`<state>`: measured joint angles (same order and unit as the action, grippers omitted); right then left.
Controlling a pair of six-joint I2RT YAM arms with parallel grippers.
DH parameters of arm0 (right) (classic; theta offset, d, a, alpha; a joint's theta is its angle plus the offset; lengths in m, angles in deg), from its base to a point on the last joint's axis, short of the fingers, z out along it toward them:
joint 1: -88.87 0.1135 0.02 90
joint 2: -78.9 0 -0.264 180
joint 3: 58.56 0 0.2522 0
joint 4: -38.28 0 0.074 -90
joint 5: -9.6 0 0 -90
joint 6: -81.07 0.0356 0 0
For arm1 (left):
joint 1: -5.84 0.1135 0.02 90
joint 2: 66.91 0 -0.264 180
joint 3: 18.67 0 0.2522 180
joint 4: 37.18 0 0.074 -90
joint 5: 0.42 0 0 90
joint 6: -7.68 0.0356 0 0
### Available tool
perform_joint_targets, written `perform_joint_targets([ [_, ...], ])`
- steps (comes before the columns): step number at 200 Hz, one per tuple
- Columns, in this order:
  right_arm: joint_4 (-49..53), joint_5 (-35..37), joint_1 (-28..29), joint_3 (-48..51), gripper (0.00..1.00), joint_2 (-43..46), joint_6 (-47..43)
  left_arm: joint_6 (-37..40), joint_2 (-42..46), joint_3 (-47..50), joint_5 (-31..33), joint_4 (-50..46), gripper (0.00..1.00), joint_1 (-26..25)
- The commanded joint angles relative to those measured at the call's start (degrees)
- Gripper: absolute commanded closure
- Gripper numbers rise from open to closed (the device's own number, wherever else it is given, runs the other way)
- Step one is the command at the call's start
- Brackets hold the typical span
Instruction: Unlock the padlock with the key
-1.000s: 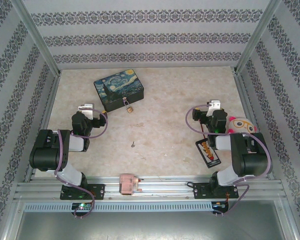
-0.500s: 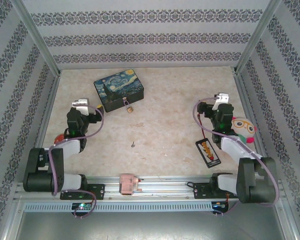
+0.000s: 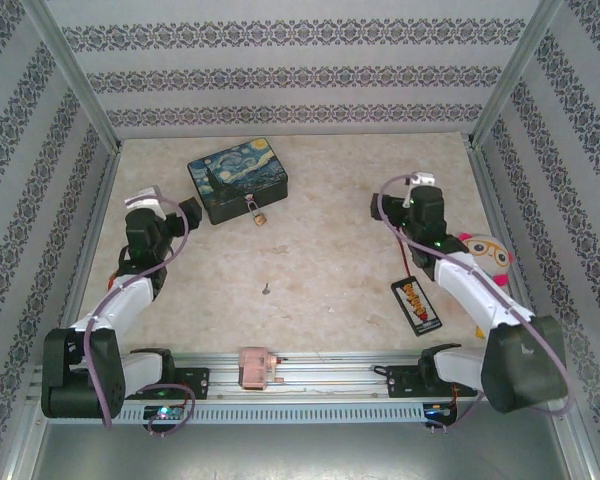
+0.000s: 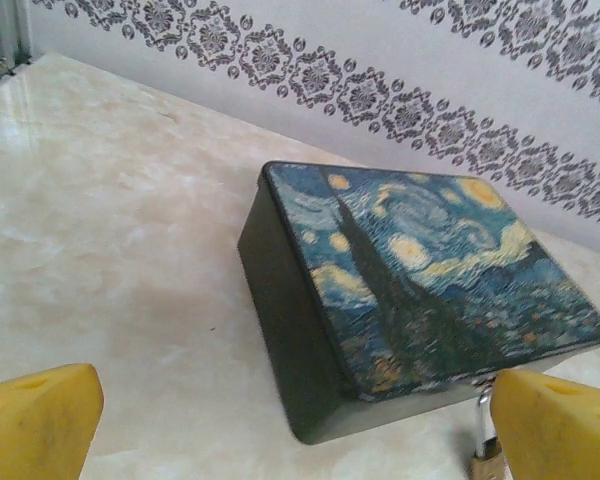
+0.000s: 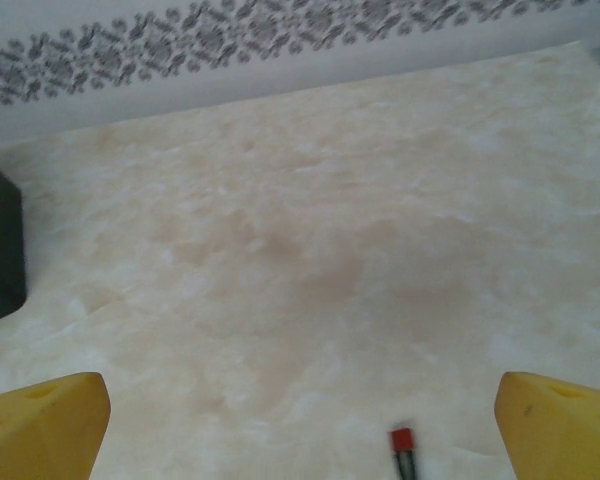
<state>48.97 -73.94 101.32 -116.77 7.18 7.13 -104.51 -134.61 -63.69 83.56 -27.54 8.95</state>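
Left gripper [image 3: 152,206] and right gripper [image 3: 420,186] advanced; key [image 3: 267,290] lies near-to-far.

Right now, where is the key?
In the top view the key lies alone just left of centre on the table, on the near side of the padlock and painted box.

On table [image 3: 330,250]: one painted box [image 3: 238,180], one padlock [image 3: 252,207], one key [image 3: 267,290], one plush toy [image 3: 488,253], one black printed card [image 3: 416,305]. Arms: two, left arm [image 3: 130,298] and right arm [image 3: 472,288].

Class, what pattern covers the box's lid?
The box shows a blue starry-night painting with yellow swirls; best in left wrist view.
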Motion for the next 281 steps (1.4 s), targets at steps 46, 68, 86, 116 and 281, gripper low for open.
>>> perform_joint_targets([
  [46,18.28,-7.08,8.21,-25.7,0.02,-21.3,4.89,-9.7,-10.86,-14.23,-5.12,-9.91,0.01,0.23],
  [68,18.57,-11.77,8.37,-33.53,0.02,-28.83,7.47,-11.8,-15.67,-17.87,-5.85,-11.63,0.01,0.29],
  [86,18.39,-15.08,8.56,-39.86,0.02,-34.48,8.41,-12.85,-19.48,-20.8,-6.68,-12.4,0.01,0.23],
  [116,18.28,-18.75,9.08,-49.24,0.02,-42.61,9.02,-14.59,-24.64,-24.15,-7.6,-12.94,0.01,0.23],
  [281,21.47,-31.68,13.78,-77.38,0.44,-68.99,13.8,-14.28,-37.14,-27.29,-13.4,-11.36,0.44,-3.6],
])
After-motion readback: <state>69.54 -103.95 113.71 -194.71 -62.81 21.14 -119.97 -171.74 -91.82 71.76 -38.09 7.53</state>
